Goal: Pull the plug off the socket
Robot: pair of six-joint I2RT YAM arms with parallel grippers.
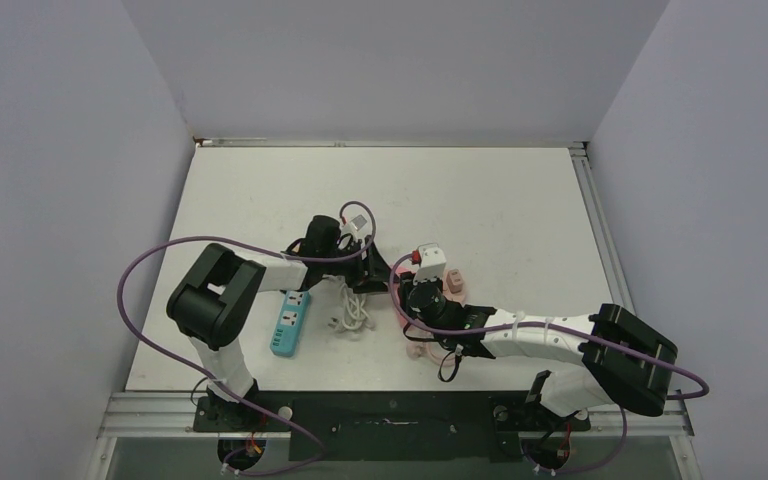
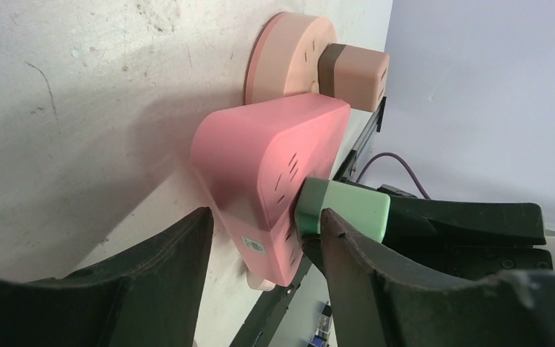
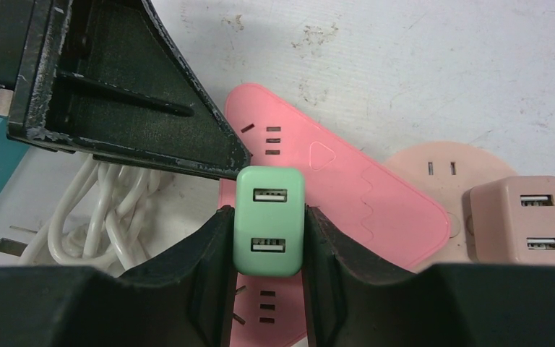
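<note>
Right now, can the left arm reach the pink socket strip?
Probably yes: the left gripper straddles the pink socket strip, nothing between. The right gripper, shut on the green plug, sits alongside without blocking. Clamped or not, I cannot tell.

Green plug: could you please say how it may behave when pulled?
The green plug looks rigid and smooth-sided, so it could slip in the right gripper. The pink socket looks small and light, so it may lift with it.
</note>
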